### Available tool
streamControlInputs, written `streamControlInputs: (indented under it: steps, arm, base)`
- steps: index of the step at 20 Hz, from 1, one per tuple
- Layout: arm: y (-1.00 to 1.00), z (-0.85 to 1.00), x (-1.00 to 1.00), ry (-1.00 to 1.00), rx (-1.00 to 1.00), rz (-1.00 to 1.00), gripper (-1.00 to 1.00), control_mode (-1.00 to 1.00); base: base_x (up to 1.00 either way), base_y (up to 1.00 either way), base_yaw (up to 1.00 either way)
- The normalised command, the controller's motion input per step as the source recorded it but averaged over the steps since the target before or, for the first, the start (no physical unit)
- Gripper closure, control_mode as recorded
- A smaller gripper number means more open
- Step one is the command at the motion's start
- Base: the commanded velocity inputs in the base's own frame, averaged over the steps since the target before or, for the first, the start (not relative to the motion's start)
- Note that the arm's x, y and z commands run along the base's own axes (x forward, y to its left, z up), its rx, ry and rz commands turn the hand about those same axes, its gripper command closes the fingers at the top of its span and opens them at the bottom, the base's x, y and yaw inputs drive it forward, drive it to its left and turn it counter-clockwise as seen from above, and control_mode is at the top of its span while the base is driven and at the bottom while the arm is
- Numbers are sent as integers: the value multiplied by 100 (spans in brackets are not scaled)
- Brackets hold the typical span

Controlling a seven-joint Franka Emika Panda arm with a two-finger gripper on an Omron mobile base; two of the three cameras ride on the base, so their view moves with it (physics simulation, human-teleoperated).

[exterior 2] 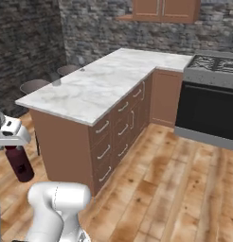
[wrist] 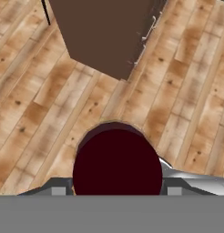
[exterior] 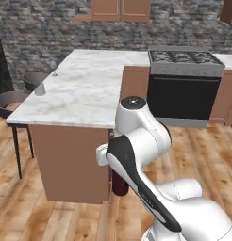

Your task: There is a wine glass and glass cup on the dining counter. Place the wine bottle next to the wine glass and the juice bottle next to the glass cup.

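Note:
My gripper (exterior 2: 12, 144) is shut on the juice bottle (exterior 2: 19, 164), a stout maroon bottle that hangs upright under the hand, above the wooden floor, off the dining counter's (exterior: 89, 96) near end. In the hand view its round dark cap (wrist: 117, 166) sits between the fingertips (wrist: 58, 190). From the left base the bottle's lower part (exterior: 120, 185) shows behind my arm. The glass cup (exterior: 40, 89) stands at the counter's left edge, with the wine glass (exterior: 54, 72) farther back along that edge. The wine bottle is out of view.
Two black stools (exterior: 9, 101) stand along the counter's left side. A stove with a black oven (exterior: 184, 94) adjoins the counter at the back right. Drawers (exterior 2: 105, 152) line the counter's right face. Open wooden floor (exterior 2: 184, 189) lies to the right.

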Motion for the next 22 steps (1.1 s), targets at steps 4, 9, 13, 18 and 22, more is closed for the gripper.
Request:
streamControlInputs:
  steps: [4,9,13,18,22]
  arm:
    - [0,0,0,0,0,0,100,100]
    - [0,0,0,0,0,0,100,100]
    - [0,0,0,0,0,0,100,100]
    - [0,0,0,0,0,0,100,100]
    - [0,0,0,0,0,0,100,100]
  base:
    - [72,72,0]
    - [69,76,0]
    - [68,74,0]
    - [73,59,-5]
    - [79,33,-15]
